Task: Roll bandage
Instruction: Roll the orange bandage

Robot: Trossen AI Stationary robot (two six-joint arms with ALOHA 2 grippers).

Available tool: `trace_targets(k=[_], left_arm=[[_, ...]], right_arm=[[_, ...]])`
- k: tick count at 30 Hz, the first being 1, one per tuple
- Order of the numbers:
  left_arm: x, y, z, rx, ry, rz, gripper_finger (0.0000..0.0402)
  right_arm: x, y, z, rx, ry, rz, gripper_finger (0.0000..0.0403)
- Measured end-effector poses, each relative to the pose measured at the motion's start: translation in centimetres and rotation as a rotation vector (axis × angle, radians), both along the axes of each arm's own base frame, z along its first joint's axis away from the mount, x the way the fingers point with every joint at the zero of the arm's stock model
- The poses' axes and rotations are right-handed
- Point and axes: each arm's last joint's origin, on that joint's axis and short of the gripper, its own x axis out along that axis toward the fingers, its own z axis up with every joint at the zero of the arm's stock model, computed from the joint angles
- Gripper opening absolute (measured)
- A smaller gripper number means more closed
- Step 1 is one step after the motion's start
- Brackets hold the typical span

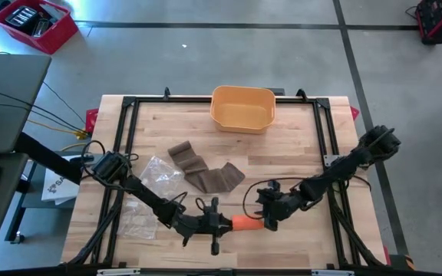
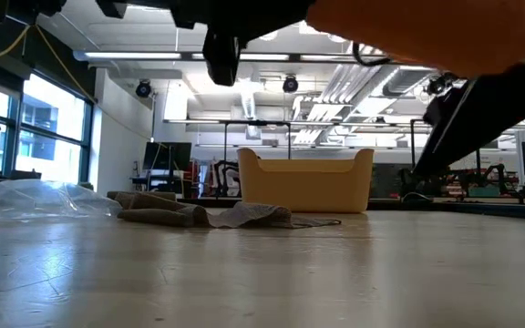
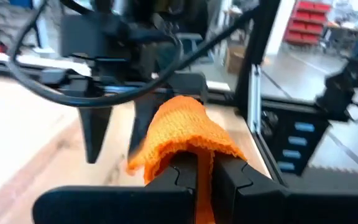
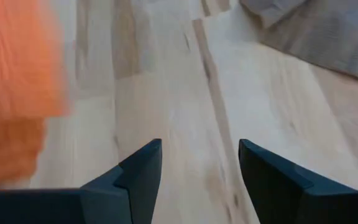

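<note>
An orange bandage (image 1: 245,223) hangs near the table's front edge, with my left gripper (image 1: 229,224) shut on it. It fills the low view's top right as a blur (image 2: 427,27). My right gripper (image 1: 265,218) stands open at the bandage's right end, slanting down. In the right wrist view nothing lies between its fingers (image 4: 197,155), and the orange bandage (image 4: 17,81) is off to one side. A brown bandage (image 1: 206,172) lies unrolled and crumpled flat on the table's middle. My left gripper pinches the orange bandage's near end (image 3: 194,155) between its two fingers (image 3: 238,177), on several layers bunched together. The fingers lie level and come from the table's left. The bandage sticks out past them toward the right, clear of the table.
A yellow bin (image 1: 242,107) stands at the table's far edge. Clear plastic bags (image 1: 159,172) (image 1: 133,218) lie left of the brown bandage and under my left arm. A black frame (image 1: 324,130) runs around the table. Bare wood (image 4: 185,93) lies below my right gripper.
</note>
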Motion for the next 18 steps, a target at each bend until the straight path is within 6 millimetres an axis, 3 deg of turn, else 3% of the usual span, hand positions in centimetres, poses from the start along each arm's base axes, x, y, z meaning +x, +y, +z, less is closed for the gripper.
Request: trace_targets(k=[9, 14, 18], left_arm=[[0.0, 0.6, 1.3, -0.086, -0.127, 0.208, 0.0010], [-0.2, 0.7, 2.5, -0.189, -0.237, 0.241, 0.0010], [-0.3, 0.7, 2.5, -0.232, -0.241, 0.237, 0.0010]], right_arm=[[-4.3, -0.7, 4.7, -0.037, -0.075, -0.108, 0.0204], [-6.4, 1.9, 6.4, -0.095, -0.213, 0.106, 0.0204], [-7.7, 4.0, 6.3, -0.112, -0.271, 0.161, 0.0199]])
